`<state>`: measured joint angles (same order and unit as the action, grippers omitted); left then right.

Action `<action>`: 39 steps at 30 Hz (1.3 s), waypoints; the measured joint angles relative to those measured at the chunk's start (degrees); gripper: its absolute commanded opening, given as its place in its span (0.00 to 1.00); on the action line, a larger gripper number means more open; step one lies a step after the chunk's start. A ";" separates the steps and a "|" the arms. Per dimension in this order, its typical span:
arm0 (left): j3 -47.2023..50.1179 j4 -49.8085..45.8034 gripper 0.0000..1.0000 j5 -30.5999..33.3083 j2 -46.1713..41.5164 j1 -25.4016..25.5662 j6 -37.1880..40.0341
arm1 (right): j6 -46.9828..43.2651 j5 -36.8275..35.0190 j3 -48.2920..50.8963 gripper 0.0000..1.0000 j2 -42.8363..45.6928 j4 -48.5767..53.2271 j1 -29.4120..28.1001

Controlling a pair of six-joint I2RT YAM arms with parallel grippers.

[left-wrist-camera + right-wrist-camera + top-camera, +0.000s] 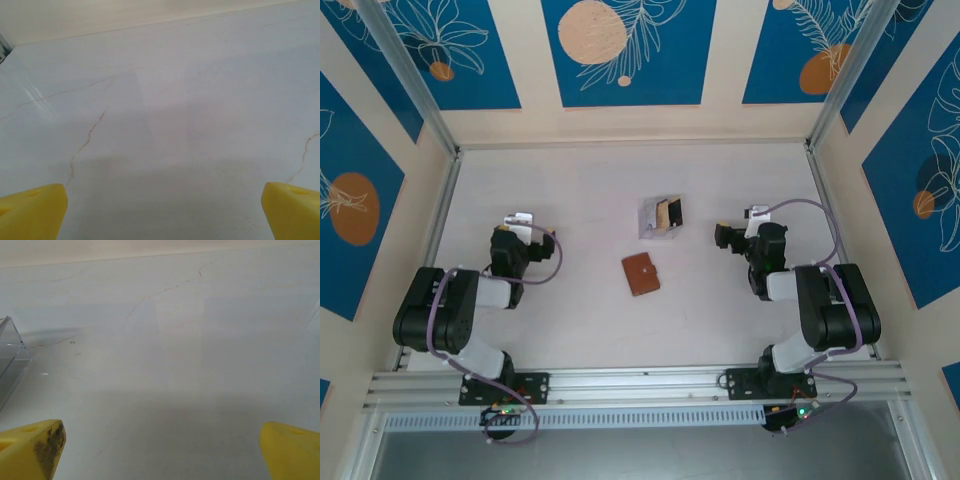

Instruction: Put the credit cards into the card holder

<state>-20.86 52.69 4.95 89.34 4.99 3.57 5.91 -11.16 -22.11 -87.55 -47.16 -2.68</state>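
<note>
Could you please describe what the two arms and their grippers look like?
The left arm and right arm are both built of chunky black joints with pale grey links, and each is trailed by a looping lilac cable. The left gripper and right gripper have bright yellow, blocky fingers. One finger of the right gripper carries a dark smudge.

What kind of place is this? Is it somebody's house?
Probably not a house: it looks like a robot test booth. A left arm and a right arm are bolted to a metal rail at a pale table, boxed in by blue-patterned wall panels.
</note>
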 measured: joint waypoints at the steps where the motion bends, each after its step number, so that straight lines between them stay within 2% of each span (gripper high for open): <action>1: 0.00 0.00 1.00 0.00 0.00 0.02 0.00 | 0.00 0.00 0.00 0.99 0.00 0.00 0.00; 22: 0.00 0.00 1.00 0.00 0.00 0.02 0.00 | 0.02 0.44 -0.02 0.99 0.00 0.07 0.33; 28: 0.20 1.01 1.00 4.24 0.00 -0.13 -1.75 | 0.04 3.72 -0.17 0.99 0.00 0.55 2.51; 33: -0.11 -0.35 1.00 5.64 -0.42 -0.11 -2.12 | 0.33 3.61 -0.46 0.99 0.24 1.53 2.56; 36: -3.39 -10.93 1.00 8.20 -4.63 0.87 -2.12 | 2.49 -0.70 -3.34 0.99 4.26 11.74 1.57; 39: -11.26 -24.92 1.00 10.69 -10.88 2.40 -4.02 | 10.51 -3.56 -14.25 0.99 8.70 29.18 2.40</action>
<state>-32.12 27.77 15.64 78.46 7.40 -0.45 16.43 -14.72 -36.36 -78.85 -17.98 -0.27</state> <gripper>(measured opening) 0.998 0.993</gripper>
